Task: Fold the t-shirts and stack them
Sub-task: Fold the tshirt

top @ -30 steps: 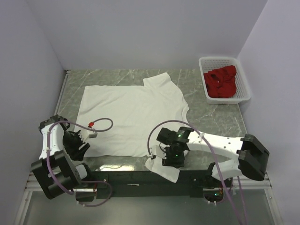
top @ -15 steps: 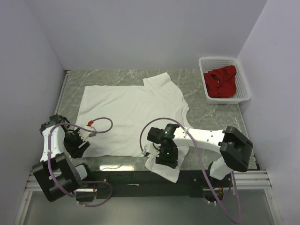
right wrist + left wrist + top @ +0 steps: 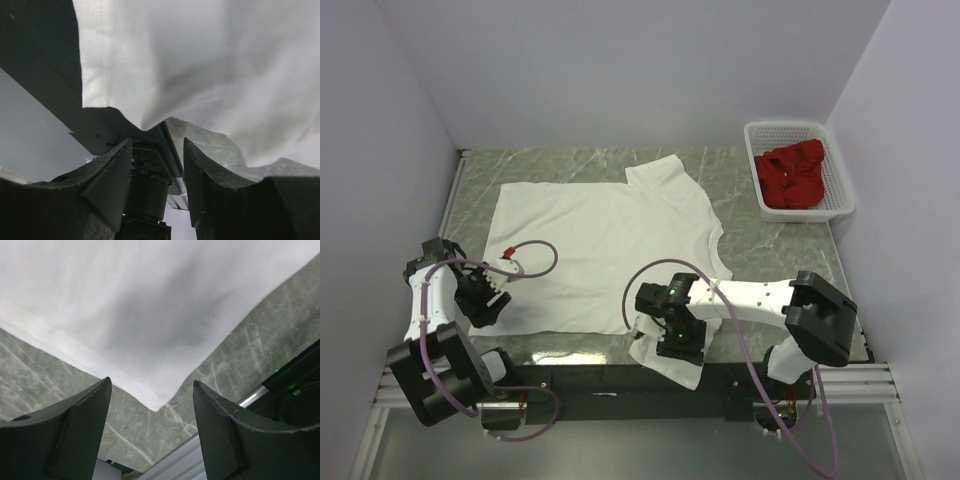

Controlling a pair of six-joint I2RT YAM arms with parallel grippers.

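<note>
The white t-shirt [image 3: 600,240] lies flat on the marble table [image 3: 770,250], one sleeve [image 3: 672,365] over the near edge; left gripper [image 3: 151,385] gapes at its near-left corner; right gripper [image 3: 157,142], apart and empty, above that sleeve; red t-shirt [image 3: 790,178] in far-right basket [image 3: 842,195].

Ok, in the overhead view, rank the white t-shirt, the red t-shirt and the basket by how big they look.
1. white t-shirt: spread out flat, by far the largest.
2. basket: much smaller, at the far right corner.
3. red t-shirt: bunched up inside the basket, so it looks smaller than the basket.
</note>
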